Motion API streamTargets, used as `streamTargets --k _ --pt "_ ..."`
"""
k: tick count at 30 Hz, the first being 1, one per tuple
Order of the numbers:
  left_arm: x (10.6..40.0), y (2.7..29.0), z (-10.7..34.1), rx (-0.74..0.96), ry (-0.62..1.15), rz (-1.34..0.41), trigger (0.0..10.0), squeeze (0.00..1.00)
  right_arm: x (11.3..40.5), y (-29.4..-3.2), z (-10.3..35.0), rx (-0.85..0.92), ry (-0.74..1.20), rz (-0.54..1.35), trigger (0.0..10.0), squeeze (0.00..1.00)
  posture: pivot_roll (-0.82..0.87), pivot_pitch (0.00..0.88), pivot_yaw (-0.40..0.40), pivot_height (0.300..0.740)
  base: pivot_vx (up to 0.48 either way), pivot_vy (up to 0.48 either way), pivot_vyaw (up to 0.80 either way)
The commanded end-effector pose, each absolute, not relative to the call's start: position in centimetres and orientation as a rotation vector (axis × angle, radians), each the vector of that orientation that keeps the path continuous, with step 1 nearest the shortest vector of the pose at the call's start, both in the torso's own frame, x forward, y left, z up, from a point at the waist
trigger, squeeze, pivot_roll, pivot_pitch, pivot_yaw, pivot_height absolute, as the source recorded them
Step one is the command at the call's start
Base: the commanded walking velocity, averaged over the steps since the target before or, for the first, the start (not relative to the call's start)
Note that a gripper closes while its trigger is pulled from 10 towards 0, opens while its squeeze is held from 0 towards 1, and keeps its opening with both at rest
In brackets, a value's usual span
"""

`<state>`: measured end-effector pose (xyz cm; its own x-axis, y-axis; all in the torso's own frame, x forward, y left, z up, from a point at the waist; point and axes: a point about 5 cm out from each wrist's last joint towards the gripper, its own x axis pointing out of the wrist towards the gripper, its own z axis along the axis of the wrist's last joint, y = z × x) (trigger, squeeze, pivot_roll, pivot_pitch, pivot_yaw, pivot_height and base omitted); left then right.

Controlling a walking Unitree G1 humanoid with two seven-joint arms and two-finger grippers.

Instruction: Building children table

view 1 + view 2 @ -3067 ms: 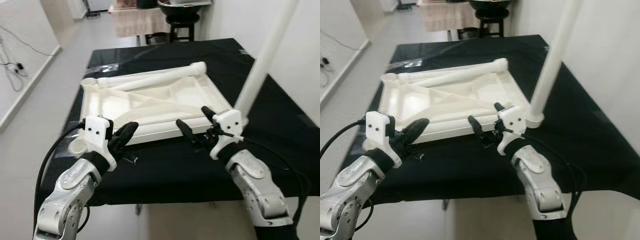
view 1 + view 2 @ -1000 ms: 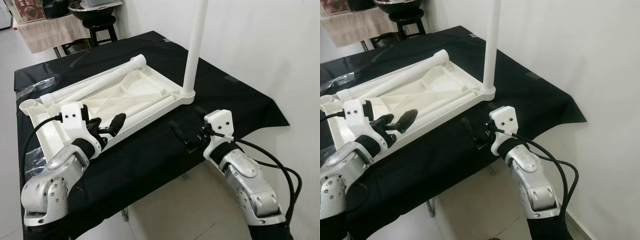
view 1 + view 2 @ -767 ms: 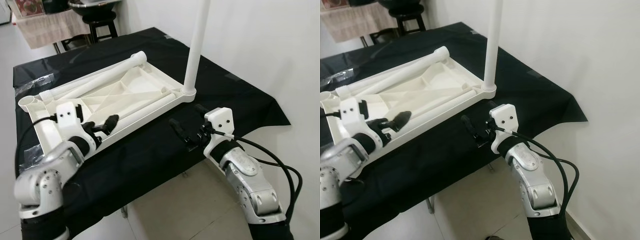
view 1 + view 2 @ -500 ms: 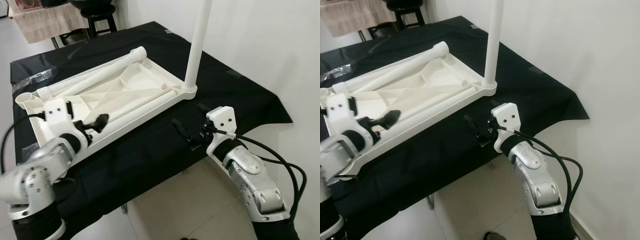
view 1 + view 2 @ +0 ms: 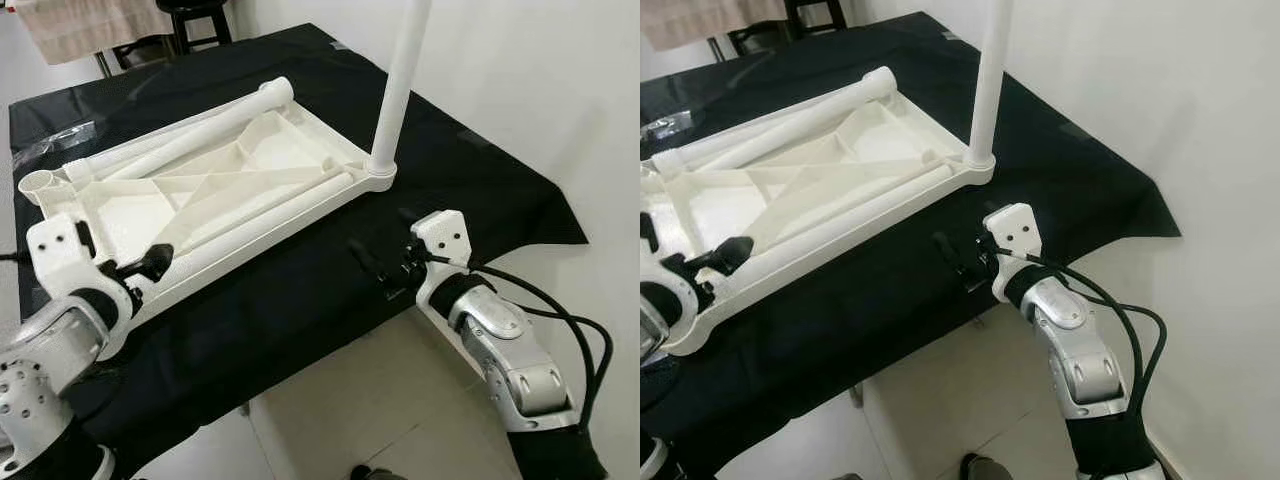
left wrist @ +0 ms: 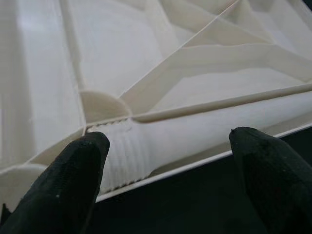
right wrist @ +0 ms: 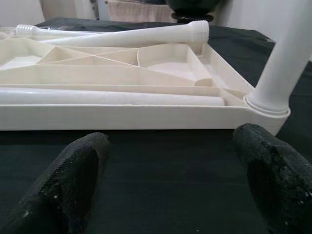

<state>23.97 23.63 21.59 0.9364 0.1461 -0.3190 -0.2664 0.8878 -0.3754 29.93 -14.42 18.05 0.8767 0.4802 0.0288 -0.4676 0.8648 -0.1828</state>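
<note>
An upside-down white plastic tabletop (image 5: 130, 215) lies on a black-covered table (image 5: 300, 300). One white leg (image 5: 400, 90) stands upright in its near right corner socket. Three loose legs lie inside it, two along the far edge (image 5: 190, 130) and one along the near edge (image 5: 260, 205). My left gripper (image 5: 140, 270) is open at the tabletop's near left edge. In the left wrist view its fingers (image 6: 73, 180) straddle the near leg's ribbed end (image 6: 122, 151) without touching it. My right gripper (image 5: 385, 245) hangs open and empty over the black cloth, just short of the upright leg's corner (image 7: 265, 105).
The black table's front edge (image 5: 330, 350) runs just under my right gripper, with tiled floor below. A white wall (image 5: 560, 80) is close on the right. A dark stool (image 5: 190, 15) and a cloth-draped table stand behind. A clear plastic bag (image 5: 60, 135) lies at the far left.
The camera has swung and the view has shifted. My left gripper has come down a little toward the ribbed end of the near leg. The right gripper has moved across and down.
</note>
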Motion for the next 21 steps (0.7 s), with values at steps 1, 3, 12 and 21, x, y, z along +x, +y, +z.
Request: streamTargets --k 1,3,12,21 --pt "23.7 23.8 21.8 -0.424 0.281 0.232 10.0 0.0 30.1 -14.6 18.0 -0.155 -0.063 0.497 10.0 0.0 0.04 0.155 -0.031 0.74 0.0 0.0 0.0" --pt "23.7 23.9 22.0 -0.425 0.275 0.234 10.0 0.0 30.2 -14.7 18.1 -0.135 -0.07 0.496 10.0 0.0 0.05 0.153 -0.033 0.74 0.0 0.0 0.0" --pt "25.1 20.3 24.3 -0.476 0.095 -0.084 10.0 0.0 30.6 -14.8 19.9 -0.065 -0.155 0.505 10.0 0.0 0.01 0.121 -0.028 0.74 0.0 0.0 0.8" --pt "25.5 18.6 24.7 -0.507 0.079 -0.25 10.0 0.0 30.7 -14.5 19.9 -0.053 -0.166 0.504 10.0 0.0 0.01 0.107 -0.019 0.74 0.0 0.0 0.8"
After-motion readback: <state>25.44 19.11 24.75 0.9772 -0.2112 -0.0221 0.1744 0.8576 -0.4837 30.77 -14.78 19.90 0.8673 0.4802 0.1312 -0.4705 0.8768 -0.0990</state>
